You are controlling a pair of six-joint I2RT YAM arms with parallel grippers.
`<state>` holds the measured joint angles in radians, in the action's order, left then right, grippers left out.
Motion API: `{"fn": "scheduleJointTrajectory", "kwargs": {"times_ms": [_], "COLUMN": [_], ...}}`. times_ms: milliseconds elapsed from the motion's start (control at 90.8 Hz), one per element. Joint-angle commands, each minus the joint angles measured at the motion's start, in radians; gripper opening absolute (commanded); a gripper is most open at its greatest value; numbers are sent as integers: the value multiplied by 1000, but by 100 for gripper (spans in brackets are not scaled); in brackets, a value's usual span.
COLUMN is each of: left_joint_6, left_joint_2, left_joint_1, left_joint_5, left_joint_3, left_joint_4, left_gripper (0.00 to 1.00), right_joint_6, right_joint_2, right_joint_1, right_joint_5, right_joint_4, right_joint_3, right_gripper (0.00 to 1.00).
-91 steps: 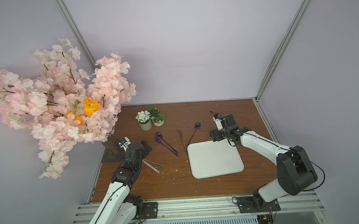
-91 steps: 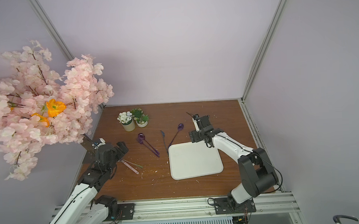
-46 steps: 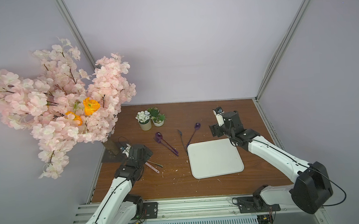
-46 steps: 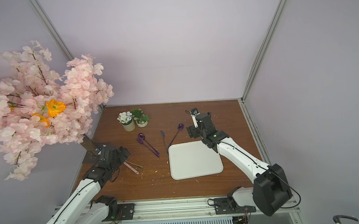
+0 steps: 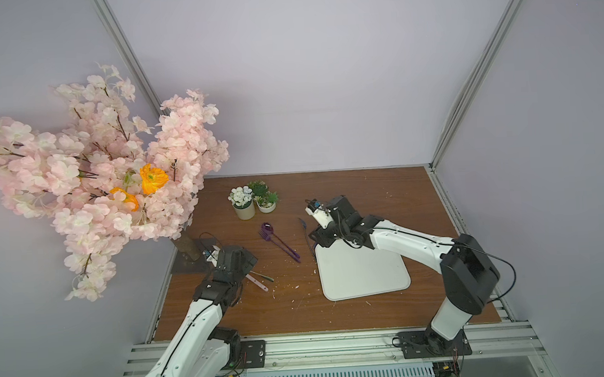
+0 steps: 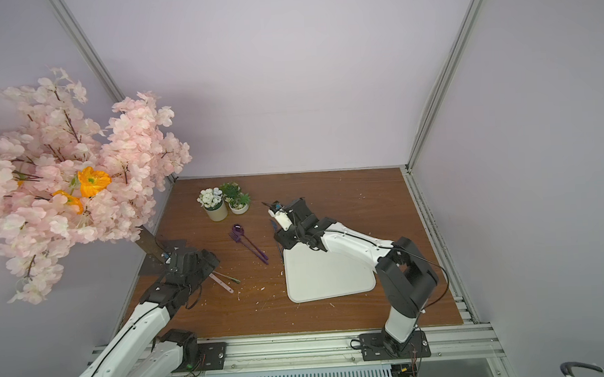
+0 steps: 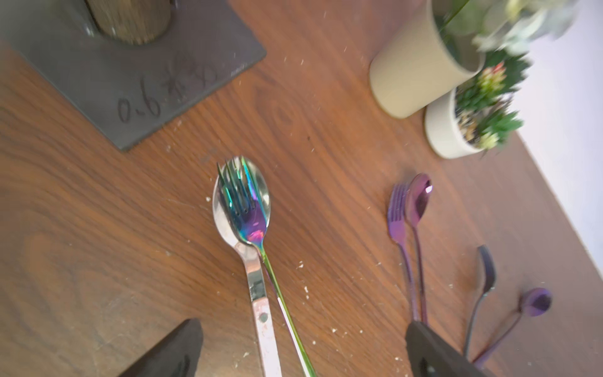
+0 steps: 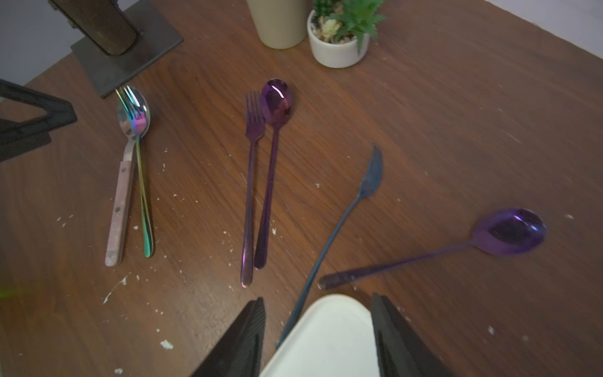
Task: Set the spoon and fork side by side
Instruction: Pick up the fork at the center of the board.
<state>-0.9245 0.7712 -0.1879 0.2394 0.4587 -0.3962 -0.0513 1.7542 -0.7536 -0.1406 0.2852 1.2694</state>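
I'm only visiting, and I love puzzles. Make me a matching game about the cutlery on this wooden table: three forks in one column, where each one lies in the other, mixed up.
Things:
1. rainbow fork
2. purple fork
3. dark blue fork

Places:
A. handle end by the white tray corner
B. head resting on the silver spoon bowl
C. parallel beside a purple spoon

Pairs: 1-B, 2-C, 3-A.

A slim dark blue fork (image 8: 339, 230) lies flat on the brown table (image 8: 456, 114) before me, tines pointing away, its handle end hidden at the white tray (image 8: 329, 339) corner. A glossy purple spoon (image 8: 424, 256) lies beside it. Their handle ends sit near each other, their heads well apart, forming a V.
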Motion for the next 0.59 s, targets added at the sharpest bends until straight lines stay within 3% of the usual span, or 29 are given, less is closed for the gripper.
{"fn": "scheduleJointTrajectory", "kwargs": {"times_ms": [0, 143, 275, 451, 584], "left_joint_6": [49, 43, 51, 83, 98], "left_joint_2": [-92, -200, -256, -270, -267], "left_joint_1": [11, 12, 12, 11, 11], "left_joint_5": [73, 107, 126, 127, 132], "left_joint_3": [9, -26, -38, -37, -34], "left_joint_4": [-19, -20, -20, -20, -18], "left_gripper": [99, 99, 99, 99, 100], "right_joint_6": [-7, 15, -11, -174, -259], "right_joint_2": [104, 262, 378, 378, 376], "right_joint_1": [-52, -98, -122, -102, -73], "right_joint_5": [-1, 12, 117, 392, 450], "right_joint_4": [30, 125, 209, 215, 228], "right_joint_3": [96, 277, 405, 412, 396], "right_gripper": [49, 43, 39, 41, 42]}}
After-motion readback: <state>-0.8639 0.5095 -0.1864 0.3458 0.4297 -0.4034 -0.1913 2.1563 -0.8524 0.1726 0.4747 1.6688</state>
